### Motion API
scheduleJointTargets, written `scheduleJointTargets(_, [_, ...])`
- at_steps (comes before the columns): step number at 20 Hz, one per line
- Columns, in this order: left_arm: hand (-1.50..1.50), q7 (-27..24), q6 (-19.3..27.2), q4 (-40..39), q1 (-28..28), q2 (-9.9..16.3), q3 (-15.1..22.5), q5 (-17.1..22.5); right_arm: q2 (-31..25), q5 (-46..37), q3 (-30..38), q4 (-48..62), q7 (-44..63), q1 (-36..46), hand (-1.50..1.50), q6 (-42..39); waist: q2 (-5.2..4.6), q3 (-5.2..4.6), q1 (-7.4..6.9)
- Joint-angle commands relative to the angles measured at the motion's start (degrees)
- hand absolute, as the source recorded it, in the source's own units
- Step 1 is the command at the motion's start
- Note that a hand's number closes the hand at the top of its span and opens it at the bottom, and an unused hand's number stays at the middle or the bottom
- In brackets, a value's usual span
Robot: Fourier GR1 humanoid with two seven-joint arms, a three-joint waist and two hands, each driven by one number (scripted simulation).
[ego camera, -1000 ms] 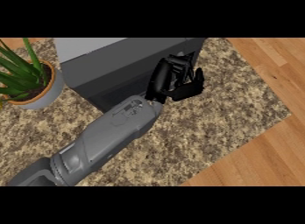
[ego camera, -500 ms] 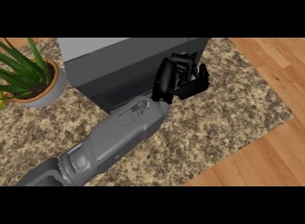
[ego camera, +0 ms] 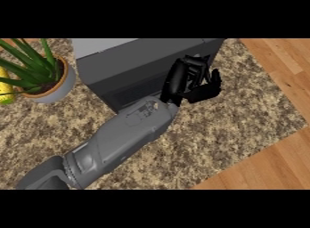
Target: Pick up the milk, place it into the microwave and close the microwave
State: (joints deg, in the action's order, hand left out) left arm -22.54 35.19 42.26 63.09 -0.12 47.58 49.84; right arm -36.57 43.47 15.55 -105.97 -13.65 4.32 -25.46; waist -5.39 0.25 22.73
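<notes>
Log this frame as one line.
left hand: open, at microwave front | right hand: out of view | milk: not visible | plant, banana: left

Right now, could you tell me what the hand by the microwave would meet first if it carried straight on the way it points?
Most likely the microwave: the hand points up the picture, at the front right corner. Depth is unclear, so contact cannot be judged.

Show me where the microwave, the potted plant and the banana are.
microwave (ego camera: 128, 67): head view, on its dark front face.
potted plant (ego camera: 58, 87): head view, on the pot's grey wall.
banana (ego camera: 2, 87): head view, on its yellow middle, left of the pot.
</notes>
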Motion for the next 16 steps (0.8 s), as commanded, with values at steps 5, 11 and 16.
scheduleJointTargets(5, [1.50, -0.2, -0.8, -10.0, -2.4, 4.2, -1.2, 1.6, -1.5, 1.6, 2.9, -1.1, 1.1, -1.3, -1.50, 0.9, -0.73, -0.33, -4.32])
scheduleJointTargets(11, [-1.50, -0.6, -2.4, -10.4, -2.0, 5.9, -1.0, 3.6, -1.7, 2.6, 4.7, -2.7, 1.5, -3.0, -1.50, 1.7, -0.30, -0.42, -5.92])
scheduleJointTargets(16, [-1.50, -1.4, -3.3, -10.7, -2.2, 5.3, 0.2, 4.7, -1.6, 3.8, 5.3, -3.9, 2.1, -4.1, -1.50, 1.8, -0.31, -0.30, -7.07])
